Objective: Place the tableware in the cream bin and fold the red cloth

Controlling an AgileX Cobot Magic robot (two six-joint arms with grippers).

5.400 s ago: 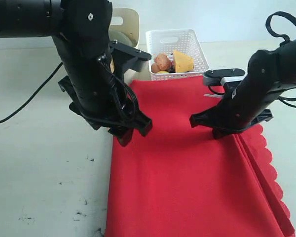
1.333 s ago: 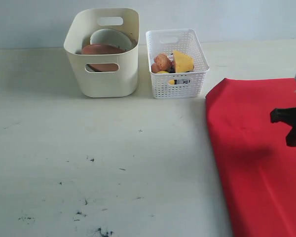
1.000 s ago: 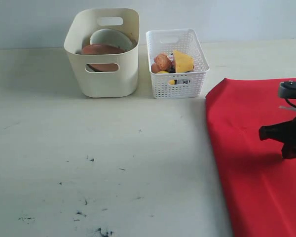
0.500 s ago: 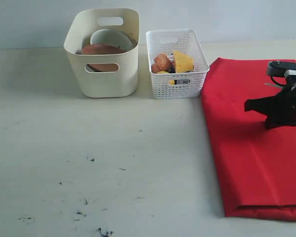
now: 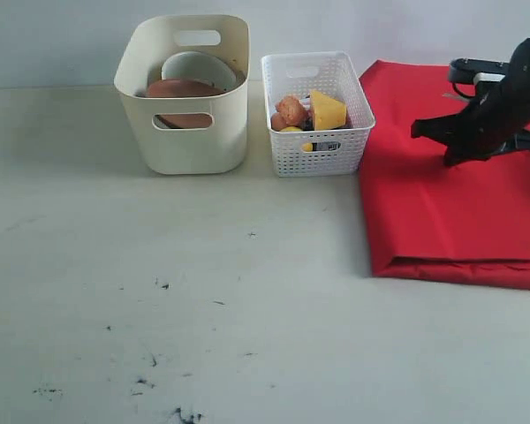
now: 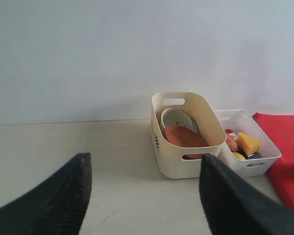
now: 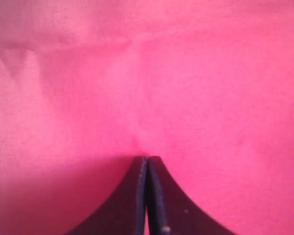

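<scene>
Between cream bin (image 5: pixel 190 146) and red cloth (image 5: pixel 442 212) stands a basket (image 5: pixel 322 159).

1. Looks like a robot test lab rather than a home or a kitchen.
2. Bare pale table (image 5: pixel 88 265), scuffed with small dark marks (image 5: pixel 161 285) on the near side.
3. Plain pale wall (image 6: pixel 137 49) along the far edge.
4. Black robot arm (image 5: pixel 515 93) over the far right.
5. Household props set out as if staged: cream bin (image 5: pixel 194 146) far left, white basket (image 5: pixel 322 159) just beside it, red cloth (image 5: pixel 450 212) right.
</scene>
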